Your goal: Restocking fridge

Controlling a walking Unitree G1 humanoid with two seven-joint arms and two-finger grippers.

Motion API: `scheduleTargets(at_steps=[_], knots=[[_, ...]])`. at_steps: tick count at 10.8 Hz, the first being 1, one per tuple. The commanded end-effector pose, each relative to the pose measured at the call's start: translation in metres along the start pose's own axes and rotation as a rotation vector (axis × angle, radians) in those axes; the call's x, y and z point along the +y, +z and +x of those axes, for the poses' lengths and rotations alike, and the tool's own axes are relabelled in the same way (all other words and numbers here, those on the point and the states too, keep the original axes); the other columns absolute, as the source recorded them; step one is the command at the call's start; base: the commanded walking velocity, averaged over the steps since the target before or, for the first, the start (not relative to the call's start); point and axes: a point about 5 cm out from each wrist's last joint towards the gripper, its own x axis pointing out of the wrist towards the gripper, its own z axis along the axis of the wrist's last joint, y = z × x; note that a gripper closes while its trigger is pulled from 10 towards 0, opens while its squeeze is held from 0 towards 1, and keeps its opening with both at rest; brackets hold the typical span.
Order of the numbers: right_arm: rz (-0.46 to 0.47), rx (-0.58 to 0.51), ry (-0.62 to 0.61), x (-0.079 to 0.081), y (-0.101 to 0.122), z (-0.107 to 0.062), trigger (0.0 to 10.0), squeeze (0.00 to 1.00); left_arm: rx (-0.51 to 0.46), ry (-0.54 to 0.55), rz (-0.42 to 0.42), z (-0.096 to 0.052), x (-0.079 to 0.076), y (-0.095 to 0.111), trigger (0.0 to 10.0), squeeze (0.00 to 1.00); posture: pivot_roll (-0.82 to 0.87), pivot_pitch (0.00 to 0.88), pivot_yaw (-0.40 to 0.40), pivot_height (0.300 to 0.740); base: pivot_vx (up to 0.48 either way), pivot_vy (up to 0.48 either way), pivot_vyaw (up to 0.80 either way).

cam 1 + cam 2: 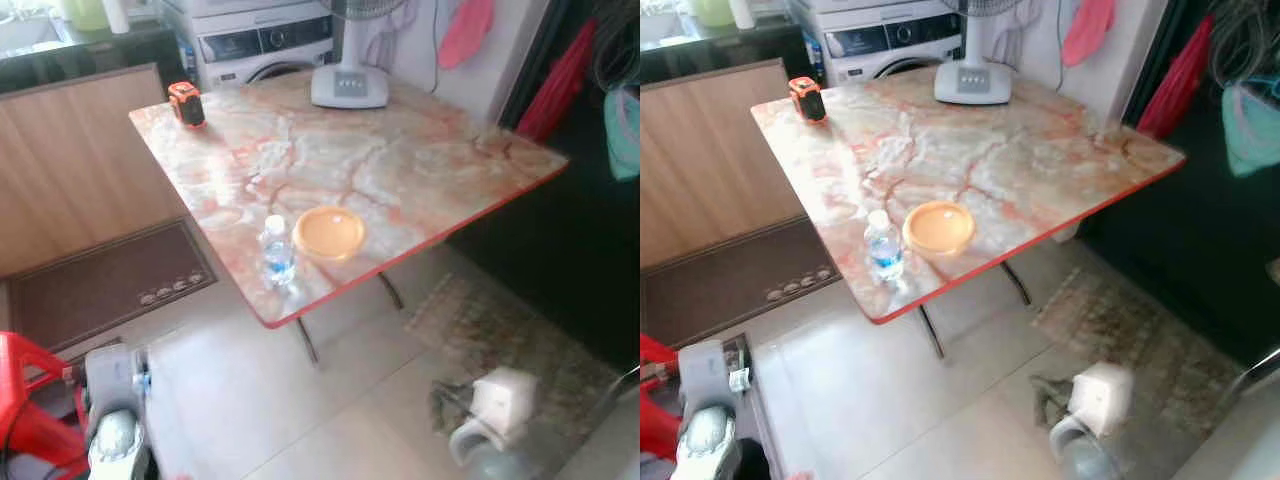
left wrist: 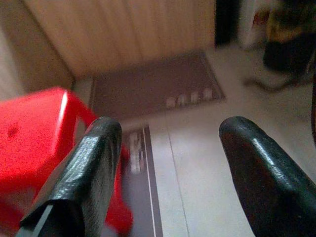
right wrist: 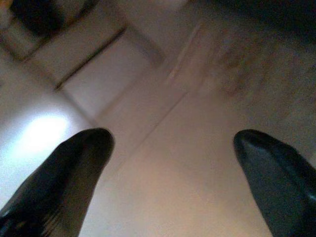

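A small clear water bottle [image 1: 277, 250] with a blue label stands near the front edge of a marble-patterned table [image 1: 420, 170]. Just right of it sits an orange bowl [image 1: 329, 232]. Both arms hang low by the floor, well short of the table. The left gripper [image 2: 168, 163] is open, its two black fingers spread over the floor beside a red stool [image 2: 34, 133]. The right gripper [image 3: 173, 168] is open too, with bare pale floor between its fingers.
An orange tape measure [image 1: 186, 104] lies at the table's far left corner and a fan base [image 1: 349, 86] at its back edge. A washing machine [image 1: 265, 40] stands behind. A brown doormat [image 1: 100, 285] lies left; a rug [image 1: 500, 330] right.
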Motion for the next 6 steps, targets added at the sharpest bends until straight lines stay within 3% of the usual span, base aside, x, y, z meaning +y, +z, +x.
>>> scheduleTargets(at_steps=[1,6], knots=[[0.004,-0.124,0.014,-0.004,0.035,0.008,10.0,0.0,-0.026,-0.01,0.026,-0.002,-0.001,0.001,10.0,0.0,-0.01,0.0,-0.026,0.74,0.0,0.0,0.0],[-0.058,-0.321,0.126,-0.005,0.073,0.008,10.0,0.0,-0.303,0.05,0.008,-0.002,0.014,0.04,10.0,0.0,-0.01,0.0,-0.032,0.74,0.0,0.0,0.0]])
